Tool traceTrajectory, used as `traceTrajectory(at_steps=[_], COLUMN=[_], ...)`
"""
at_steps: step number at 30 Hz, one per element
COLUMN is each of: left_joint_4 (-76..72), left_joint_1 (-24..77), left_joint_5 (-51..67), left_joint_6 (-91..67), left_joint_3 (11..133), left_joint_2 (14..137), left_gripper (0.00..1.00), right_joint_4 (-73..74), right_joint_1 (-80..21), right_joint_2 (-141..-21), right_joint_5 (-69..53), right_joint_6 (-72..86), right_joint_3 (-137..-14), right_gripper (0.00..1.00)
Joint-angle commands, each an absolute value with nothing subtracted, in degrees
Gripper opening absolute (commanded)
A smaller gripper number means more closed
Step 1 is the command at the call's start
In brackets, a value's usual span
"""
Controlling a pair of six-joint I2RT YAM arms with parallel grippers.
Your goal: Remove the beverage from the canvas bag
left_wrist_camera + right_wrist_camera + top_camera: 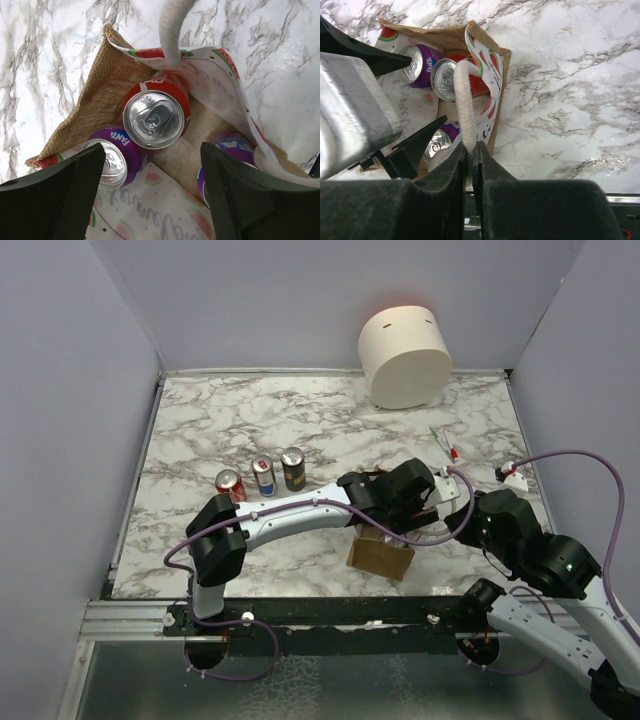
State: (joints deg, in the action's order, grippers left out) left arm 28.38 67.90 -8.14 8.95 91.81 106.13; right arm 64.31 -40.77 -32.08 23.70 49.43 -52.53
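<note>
Jaws of the left gripper (152, 152) gaped over a red can (156, 117) in the canvas bag (95, 95). Right gripper (471, 150) clamped its rope handle (462, 100).

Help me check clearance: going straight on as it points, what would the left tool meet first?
Probably the red can in the canvas bag, between the fingers of the left tool; the purple Fanta can by one finger might touch first, depth being unclear.
</note>
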Motion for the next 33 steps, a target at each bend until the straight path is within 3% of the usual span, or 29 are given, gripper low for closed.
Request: traceTrajectory(at_steps=[1, 17, 26, 29, 33], left_joint_4=[29.5, 29.1, 29.3, 29.5, 29.0], left_joint_1=[68.3, 68.3, 68.3, 68.3, 68.2], left_joint_5=[-11.9, -12.8, -12.7, -13.1, -12.6], left_joint_6=[13.6, 16.8, 15.9, 15.8, 15.3], left_joint_3=[94.4, 98.7, 98.7, 98.0, 97.3], left_joint_2=[108.0, 117.2, 120.7, 121.6, 122.6], left_gripper=[0.84, 0.84, 0.7, 0.71, 0.8], right_joint_4=[64.2, 63.3, 63.0, 62.9, 62.9], right_joint_1=[-40.9, -40.9, -40.9, -40.9, -40.9], right_joint_2=[-31.6, -32.1, -33.4, -33.2, -32.9], right_joint_5=[24.3, 23.2, 22.7, 22.6, 22.6], right_joint_6=[49.6, 48.3, 47.5, 47.5, 47.5], right_joint_3=[-52.1, -51.9, -51.9, -51.9, -51.8], right_gripper=[0.08, 0.09, 0.09, 0.09, 0.09])
